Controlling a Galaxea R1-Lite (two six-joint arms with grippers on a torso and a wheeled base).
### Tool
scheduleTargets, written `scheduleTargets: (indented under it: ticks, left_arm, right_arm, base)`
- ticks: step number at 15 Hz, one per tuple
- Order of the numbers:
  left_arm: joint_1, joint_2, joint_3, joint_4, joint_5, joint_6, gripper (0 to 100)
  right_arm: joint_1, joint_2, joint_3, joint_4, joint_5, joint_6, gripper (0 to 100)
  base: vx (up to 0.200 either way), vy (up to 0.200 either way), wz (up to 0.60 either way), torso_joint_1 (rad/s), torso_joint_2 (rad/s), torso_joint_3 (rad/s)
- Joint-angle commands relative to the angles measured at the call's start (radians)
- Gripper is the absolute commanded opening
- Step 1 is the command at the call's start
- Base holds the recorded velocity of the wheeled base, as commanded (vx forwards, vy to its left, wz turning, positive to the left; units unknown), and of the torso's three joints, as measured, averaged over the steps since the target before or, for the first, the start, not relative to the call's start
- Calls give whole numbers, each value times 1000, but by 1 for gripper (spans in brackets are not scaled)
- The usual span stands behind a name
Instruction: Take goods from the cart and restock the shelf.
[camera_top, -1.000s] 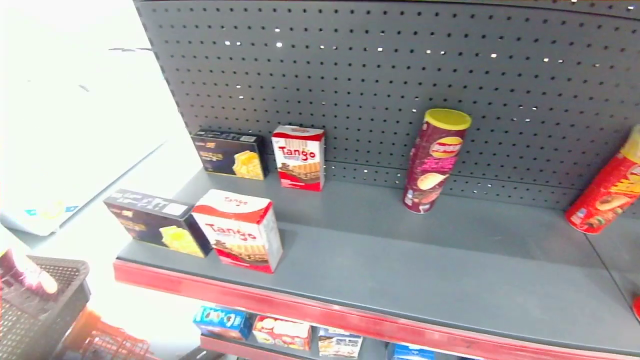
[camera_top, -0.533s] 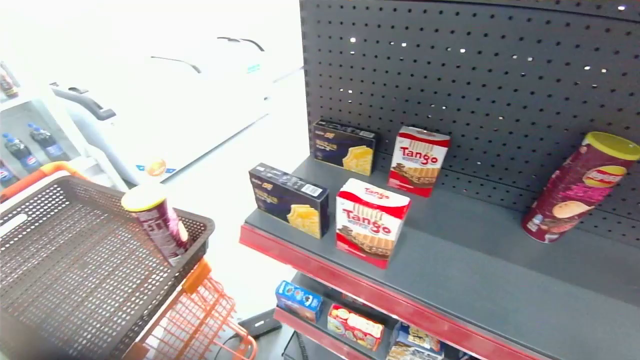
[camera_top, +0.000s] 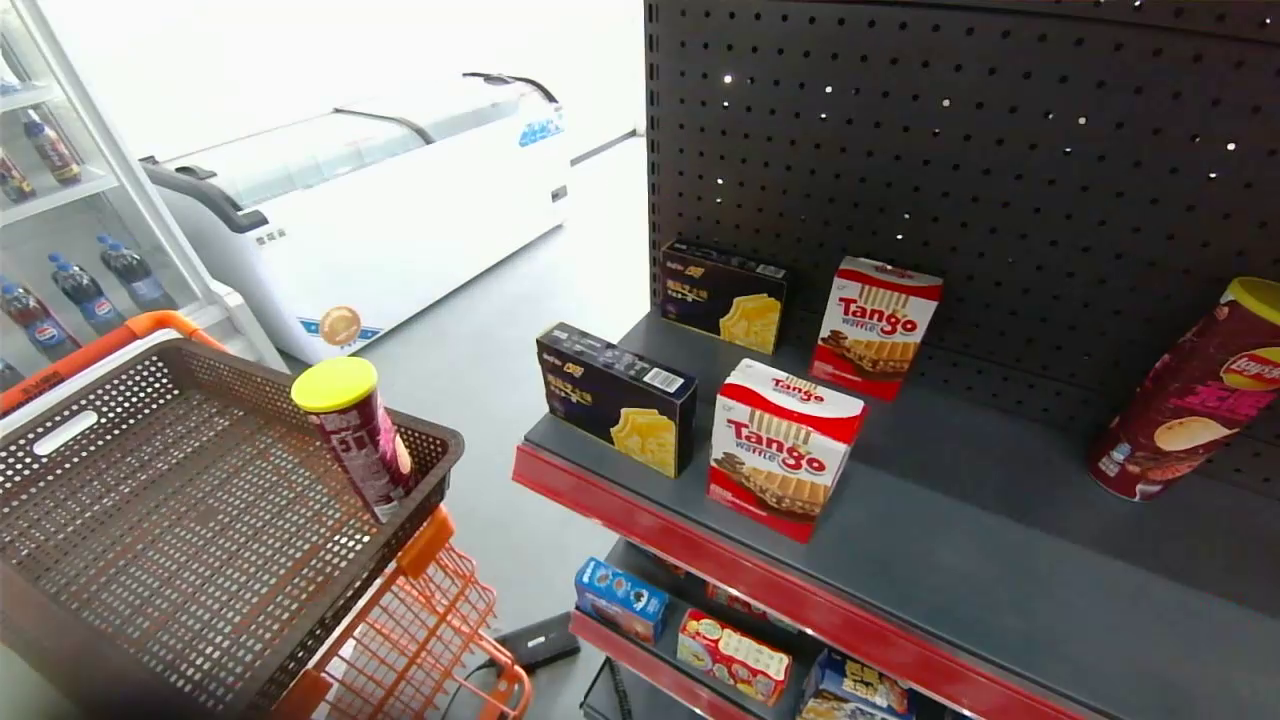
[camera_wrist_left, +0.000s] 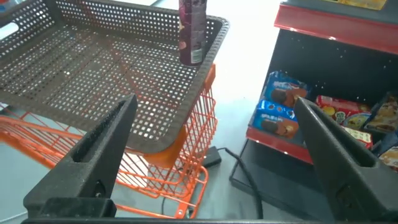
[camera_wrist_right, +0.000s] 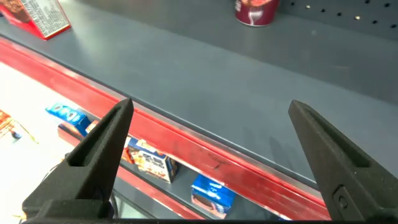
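Observation:
A maroon chips can (camera_top: 356, 440) with a yellow lid stands upright in the far right corner of the dark cart basket (camera_top: 150, 520); the left wrist view shows this can (camera_wrist_left: 191, 31) too. My left gripper (camera_wrist_left: 214, 106) hangs open, low beside the orange cart frame (camera_wrist_left: 186, 168), holding nothing. On the grey shelf (camera_top: 960, 540) stand two dark boxes (camera_top: 615, 397), two red-and-white wafer boxes (camera_top: 783, 450) and a second maroon chips can (camera_top: 1190, 400), in front of the pegboard. My right gripper (camera_wrist_right: 211, 107) is open and empty, in front of the shelf's red edge (camera_wrist_right: 186, 134).
A white chest freezer (camera_top: 370, 200) and a glass-door drinks fridge (camera_top: 60, 230) stand behind the cart. Lower shelves hold small snack packs (camera_top: 730, 655). A black cable and box (camera_wrist_left: 217, 158) lie on the floor between cart and shelf. A wide stretch of the shelf is bare.
The head camera has swung left, bringing the cart basket and its can into view and shifting the shelf goods right. The goods themselves have not moved.

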Motion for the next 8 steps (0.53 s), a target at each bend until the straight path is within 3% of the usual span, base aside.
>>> scheduleTargets:
  ticks: [1, 6, 8]
  left_arm:
    - [0, 0, 0, 0, -1, 1, 100]
    - [0, 0, 0, 0, 2, 2, 100]
    - [-3, 101, -202, 58, -10, 59, 100]
  right_arm:
    - [0, 1, 0, 0, 0, 0, 100]
    - [0, 1, 0, 0, 0, 0, 100]
    - [0, 1, 0, 0, 0, 0, 100]
  base:
    - [0, 0, 0, 0, 0, 0]
    - [0, 0, 0, 0, 0, 0]
    - [0, 0, 0, 0, 0, 0]
